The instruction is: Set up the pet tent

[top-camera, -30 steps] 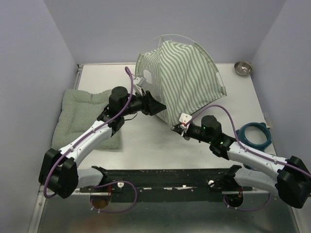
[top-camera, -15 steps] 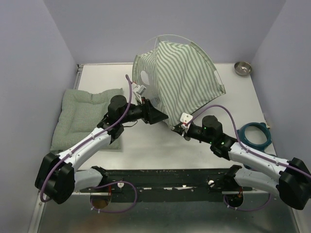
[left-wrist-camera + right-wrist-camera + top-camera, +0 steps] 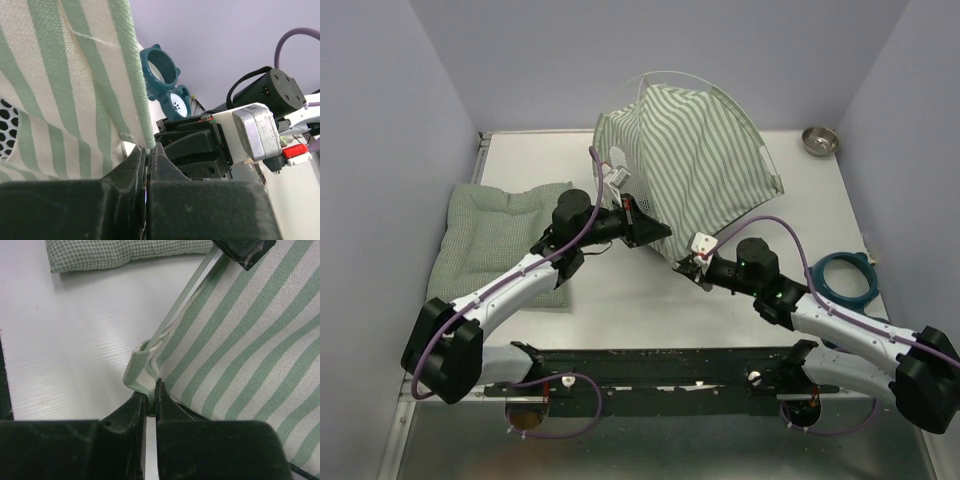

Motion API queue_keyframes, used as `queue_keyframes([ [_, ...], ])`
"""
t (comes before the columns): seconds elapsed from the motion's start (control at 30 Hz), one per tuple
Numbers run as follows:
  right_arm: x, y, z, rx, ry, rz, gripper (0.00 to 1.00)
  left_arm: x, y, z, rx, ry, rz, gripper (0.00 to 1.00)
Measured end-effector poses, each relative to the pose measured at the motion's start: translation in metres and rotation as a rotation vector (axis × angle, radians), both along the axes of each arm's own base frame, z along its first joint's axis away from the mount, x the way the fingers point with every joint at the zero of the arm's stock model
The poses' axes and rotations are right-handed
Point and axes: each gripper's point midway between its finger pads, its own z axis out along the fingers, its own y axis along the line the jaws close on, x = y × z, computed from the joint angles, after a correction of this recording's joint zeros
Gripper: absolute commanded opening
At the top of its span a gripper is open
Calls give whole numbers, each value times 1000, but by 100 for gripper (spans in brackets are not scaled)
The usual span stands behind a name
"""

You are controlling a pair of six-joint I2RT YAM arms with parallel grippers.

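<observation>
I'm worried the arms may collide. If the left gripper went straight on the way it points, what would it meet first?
Beyond the pet tent hem it is shut on, the left gripper faces the right gripper, just ahead in the left wrist view. That would likely come first, though depth is unclear.

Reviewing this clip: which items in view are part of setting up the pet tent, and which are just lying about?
In the job: pet tent, its fabric edge pinched by the left end effector and the right end effector.
Lying about: green checked cushion, metal bowl, teal ring-shaped item.
</observation>
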Motion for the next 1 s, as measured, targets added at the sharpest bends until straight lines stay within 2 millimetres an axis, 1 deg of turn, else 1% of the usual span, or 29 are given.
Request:
queue_keyframes([
  [0.13, -3, -1, 1, 9, 24, -7, 32, 1, -3, 2, -9, 0, -4, 0],
  [0.2, -5, -3, 2, 12, 39, -8, 36, 2, -4, 2, -9, 5, -3, 0],
  [0.3, -9, -5, 5, 17, 54, -11, 49, 4, -4, 0, -8, 7, 2, 0],
  [0.37, -14, -7, 8, 23, 69, -5, 54, 5, -4, 0, -6, 7, 5, 0],
  [0.47, -23, -7, 15, 35, 93, 19, 54, 7, -5, -1, -3, 7, 10, 0],
  [0.57, -28, -7, 24, 59, 120, 28, 50, 10, -6, -2, -1, 4, 15, 0],
  [0.63, -29, -6, 27, 67, 147, 22, 48, 11, -7, -2, 0, 5, 19, 0],
  [0.8, -22, -1, 24, 63, 207, -9, 42, 12, -9, -6, 8, 10, 19, 0],
  [1.0, -10, -4, 22, 56, 217, -80, 35, 14, -9, -8, 14, 3, 24, 0],
])
